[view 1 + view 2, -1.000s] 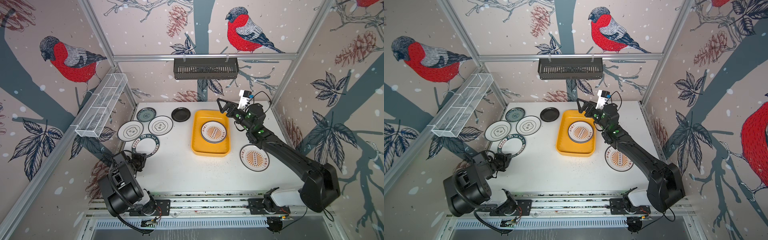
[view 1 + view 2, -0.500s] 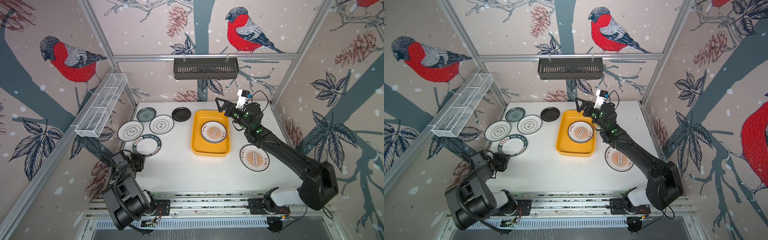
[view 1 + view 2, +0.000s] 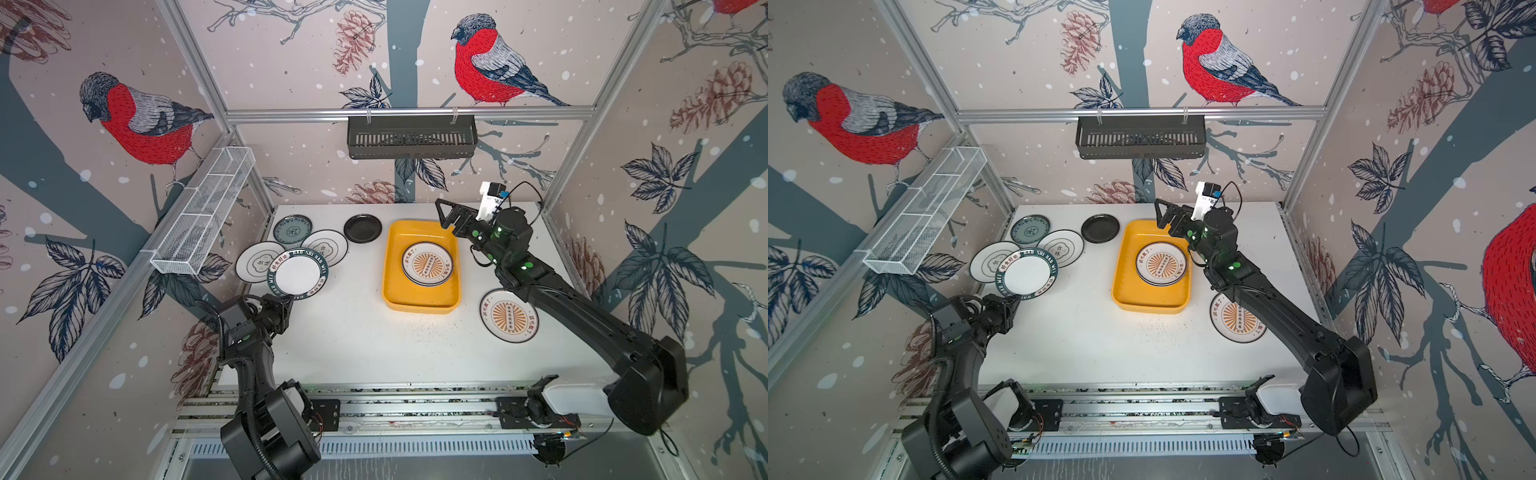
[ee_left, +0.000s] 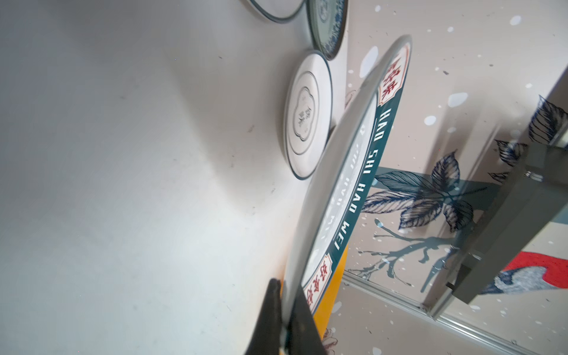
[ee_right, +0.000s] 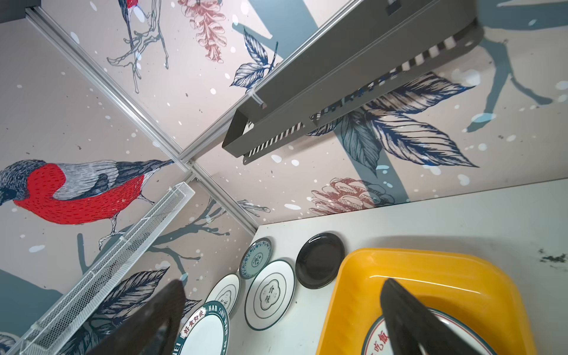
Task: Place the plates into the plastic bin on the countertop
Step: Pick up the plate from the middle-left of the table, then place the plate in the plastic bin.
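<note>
So, in both top views the left gripper (image 3: 287,302) clamps the near rim of the lettered plate (image 3: 298,273), held up by the countertop's (image 3: 353,345) left edge and covering part of a flower plate (image 3: 249,262). The plastic bin (image 3: 387,274) sits right of centre, one sunburst plate (image 3: 428,264) inside. Right gripper (image 3: 446,216) hangs open, empty, over the bin's far-right corner: clash risk if both arms go in. The right arm (image 3: 582,311) partly hides the second sunburst plate (image 3: 510,320). Left wrist: thin pinch at the rim, lettered plate (image 4: 353,172) tilted, may slip or swing. Right wrist: plastic bin (image 5: 430,267) near end cut off
</note>
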You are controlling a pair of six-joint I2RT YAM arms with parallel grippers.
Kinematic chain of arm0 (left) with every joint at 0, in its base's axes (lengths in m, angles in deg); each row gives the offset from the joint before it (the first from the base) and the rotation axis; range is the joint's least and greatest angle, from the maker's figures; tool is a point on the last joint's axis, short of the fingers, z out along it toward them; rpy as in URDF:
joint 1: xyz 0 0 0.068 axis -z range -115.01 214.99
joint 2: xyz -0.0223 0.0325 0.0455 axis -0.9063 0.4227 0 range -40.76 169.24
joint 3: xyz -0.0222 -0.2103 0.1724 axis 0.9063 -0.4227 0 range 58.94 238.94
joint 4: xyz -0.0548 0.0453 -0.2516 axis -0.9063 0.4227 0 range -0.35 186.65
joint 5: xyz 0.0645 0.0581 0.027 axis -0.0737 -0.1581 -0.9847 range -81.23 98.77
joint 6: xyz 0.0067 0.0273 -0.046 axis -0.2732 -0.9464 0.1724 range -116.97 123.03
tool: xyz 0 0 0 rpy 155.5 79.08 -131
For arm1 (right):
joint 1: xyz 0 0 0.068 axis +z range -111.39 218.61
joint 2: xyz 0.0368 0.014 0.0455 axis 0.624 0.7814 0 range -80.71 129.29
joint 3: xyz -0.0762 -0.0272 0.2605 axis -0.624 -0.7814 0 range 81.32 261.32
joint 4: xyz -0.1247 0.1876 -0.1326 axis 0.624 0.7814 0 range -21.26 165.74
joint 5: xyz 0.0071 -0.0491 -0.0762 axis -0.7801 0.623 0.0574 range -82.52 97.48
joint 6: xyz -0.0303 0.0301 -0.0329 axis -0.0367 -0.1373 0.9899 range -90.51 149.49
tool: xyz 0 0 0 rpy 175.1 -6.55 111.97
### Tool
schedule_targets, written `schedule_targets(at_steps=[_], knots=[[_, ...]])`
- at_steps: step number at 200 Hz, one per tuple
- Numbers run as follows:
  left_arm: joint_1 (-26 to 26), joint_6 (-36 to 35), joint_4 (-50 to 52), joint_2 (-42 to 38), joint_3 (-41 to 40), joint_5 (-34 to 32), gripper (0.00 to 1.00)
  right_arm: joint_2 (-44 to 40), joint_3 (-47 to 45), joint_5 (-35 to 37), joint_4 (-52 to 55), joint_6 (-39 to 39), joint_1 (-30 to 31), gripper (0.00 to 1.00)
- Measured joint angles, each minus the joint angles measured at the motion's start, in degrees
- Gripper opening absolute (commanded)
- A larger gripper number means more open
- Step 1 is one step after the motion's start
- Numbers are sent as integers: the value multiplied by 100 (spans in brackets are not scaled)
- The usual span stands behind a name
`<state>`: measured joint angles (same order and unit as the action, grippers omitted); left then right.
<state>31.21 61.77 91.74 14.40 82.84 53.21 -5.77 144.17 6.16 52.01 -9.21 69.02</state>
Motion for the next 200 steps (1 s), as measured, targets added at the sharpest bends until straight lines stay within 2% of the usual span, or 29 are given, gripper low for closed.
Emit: schedule_targets(at_steps=[34,88,157,200], knots=[[861,275,-417,341,385,155,0,-245,-96,293,219,35,-199,99],[2365,385,-960,1447,1303,149,0,-649,-284,442,479,33,-376,100],[4085,-535,-562,3132,3080,-59,0,-1338,-645,815,909,4,-540,99],[4739,-1045,-173,4188,3971,-140,0,-1773,-957,1172,1128,-11,-673,99]])
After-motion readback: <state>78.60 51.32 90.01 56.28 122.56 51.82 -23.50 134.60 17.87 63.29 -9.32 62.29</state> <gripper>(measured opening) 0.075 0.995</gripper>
